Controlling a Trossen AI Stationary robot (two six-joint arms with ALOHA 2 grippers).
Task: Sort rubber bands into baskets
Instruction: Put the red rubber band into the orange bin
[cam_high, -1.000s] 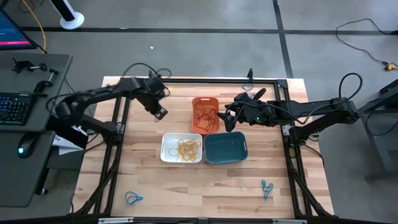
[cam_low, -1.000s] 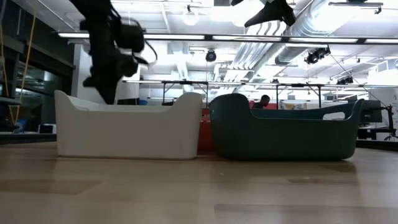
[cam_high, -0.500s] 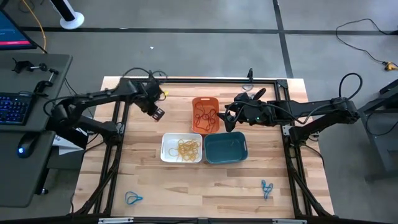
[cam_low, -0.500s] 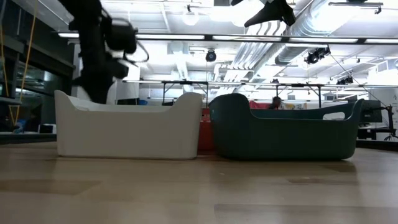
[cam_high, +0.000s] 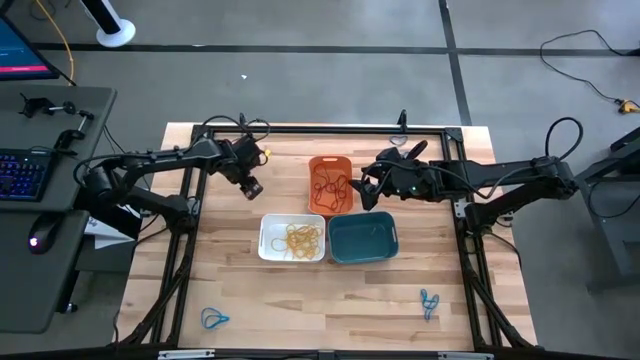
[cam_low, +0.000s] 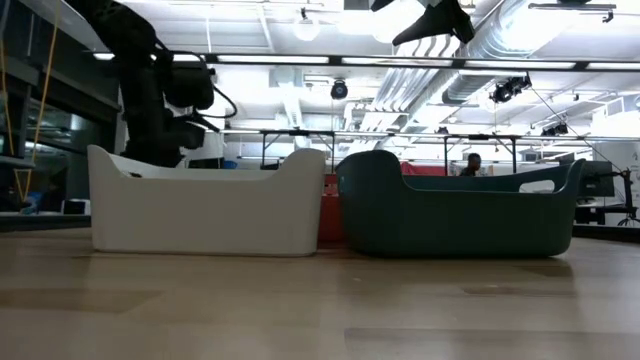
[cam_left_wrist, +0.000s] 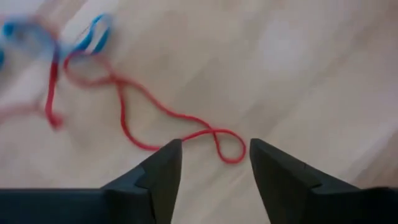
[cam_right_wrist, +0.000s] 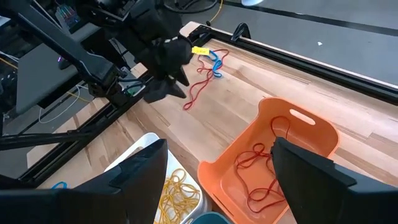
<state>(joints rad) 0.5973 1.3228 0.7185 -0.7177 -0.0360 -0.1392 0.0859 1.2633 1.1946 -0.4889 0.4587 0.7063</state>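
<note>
Since a second ago the left gripper dropped low and spread open over a red rubber band at the table's 10 o'clock. Probably best to center before pinching. Right gripper waits open by the orange basket.

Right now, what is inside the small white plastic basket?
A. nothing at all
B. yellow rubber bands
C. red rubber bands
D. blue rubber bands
B: looking down from above, the small white plastic basket holds a heap of thin yellow rubber bands, while the red bands lie in the orange-red plastic basket behind it.
</note>
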